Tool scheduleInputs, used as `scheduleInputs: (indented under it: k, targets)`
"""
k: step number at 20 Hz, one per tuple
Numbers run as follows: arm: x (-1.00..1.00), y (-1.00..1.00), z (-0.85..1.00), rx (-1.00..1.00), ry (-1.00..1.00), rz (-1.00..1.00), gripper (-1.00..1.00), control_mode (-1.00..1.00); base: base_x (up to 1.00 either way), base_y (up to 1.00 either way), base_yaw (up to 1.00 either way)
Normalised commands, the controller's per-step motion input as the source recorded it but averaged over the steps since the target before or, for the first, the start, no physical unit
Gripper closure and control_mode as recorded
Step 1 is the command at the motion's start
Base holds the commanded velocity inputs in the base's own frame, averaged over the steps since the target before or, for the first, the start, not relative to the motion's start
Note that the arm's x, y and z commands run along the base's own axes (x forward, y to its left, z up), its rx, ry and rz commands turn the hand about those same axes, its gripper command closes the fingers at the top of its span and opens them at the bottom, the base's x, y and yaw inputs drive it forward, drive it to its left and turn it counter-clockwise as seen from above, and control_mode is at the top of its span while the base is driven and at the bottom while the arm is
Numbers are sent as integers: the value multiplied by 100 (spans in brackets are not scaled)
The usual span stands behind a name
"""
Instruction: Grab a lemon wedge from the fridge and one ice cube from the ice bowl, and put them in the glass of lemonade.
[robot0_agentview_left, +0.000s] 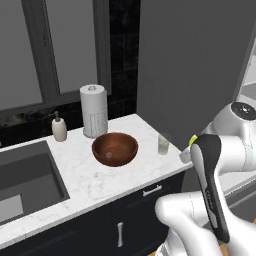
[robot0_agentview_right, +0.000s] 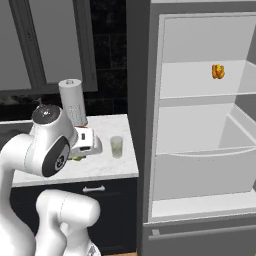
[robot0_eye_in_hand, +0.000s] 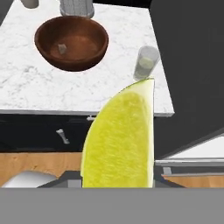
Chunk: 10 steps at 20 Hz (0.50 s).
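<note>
My gripper (robot0_agentview_left: 189, 148) is shut on the lemon wedge (robot0_eye_in_hand: 120, 140), a yellow-green slice that looms large in the hand view and hides the fingertips. It hangs just off the counter's right corner, slightly right of the glass of lemonade (robot0_agentview_left: 163, 144) (robot0_eye_in_hand: 146, 62). From the left base view the wedge (robot0_agentview_left: 192, 139) peeks out as a small yellow tip at the hand. The reddish-brown ice bowl (robot0_agentview_left: 115, 148) (robot0_eye_in_hand: 72, 41) stands left of the glass with one pale ice cube (robot0_eye_in_hand: 62, 48) inside. The fridge (robot0_agentview_right: 200, 125) stands open on the right.
A paper towel roll (robot0_agentview_left: 94, 110) and a soap bottle (robot0_agentview_left: 59, 127) stand behind the bowl, and a sink (robot0_agentview_left: 25, 180) lies at the left. An orange-red food item (robot0_agentview_right: 218, 71) rests on the fridge's upper shelf. Dark cabinets with handles run below the marble counter (robot0_agentview_left: 100, 185).
</note>
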Motion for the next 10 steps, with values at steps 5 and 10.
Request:
scheduleInputs:
  k: [5,10]
  targets:
    - [1,1,0,-21,38,23,100,-100,0,0,0]
    - [8,16,0,-32,33,20,100,-100,0,0,0]
